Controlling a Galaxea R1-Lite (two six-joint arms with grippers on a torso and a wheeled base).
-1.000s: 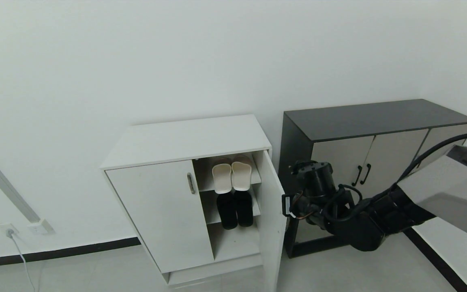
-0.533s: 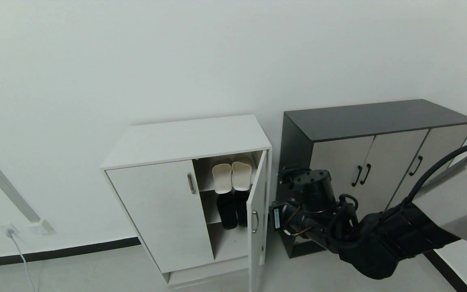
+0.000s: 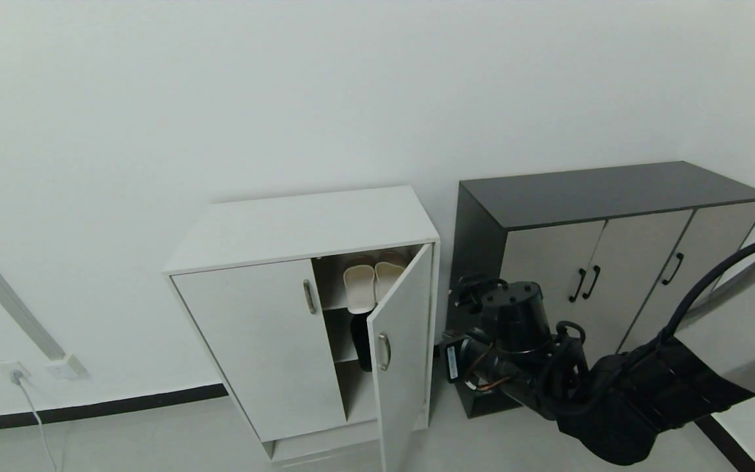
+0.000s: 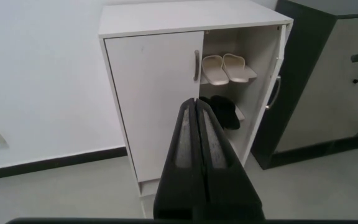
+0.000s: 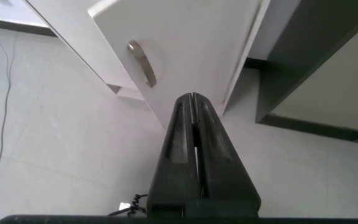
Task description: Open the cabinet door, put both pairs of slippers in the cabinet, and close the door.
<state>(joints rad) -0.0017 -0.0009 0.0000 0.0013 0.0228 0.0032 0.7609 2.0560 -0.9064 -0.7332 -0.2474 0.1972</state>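
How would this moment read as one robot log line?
door: half open | white slippers: upper shelf | black slippers: shelf below | right gripper: shut, by door's outer face | left gripper: shut

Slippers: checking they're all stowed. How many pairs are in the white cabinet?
2: white pair on the upper shelf, black pair on the shelf below. The door may hide others.

The right arm [image 3: 548,377] is black and chunky, with a round cap [image 3: 514,301] that may have tiny screws in it. Black cables [image 3: 573,324] loop around it, and a small white label [image 3: 453,362] sits on its side. The left claw [image 4: 196,106] and the right claw [image 5: 192,99] are black, with long grooved fingers.
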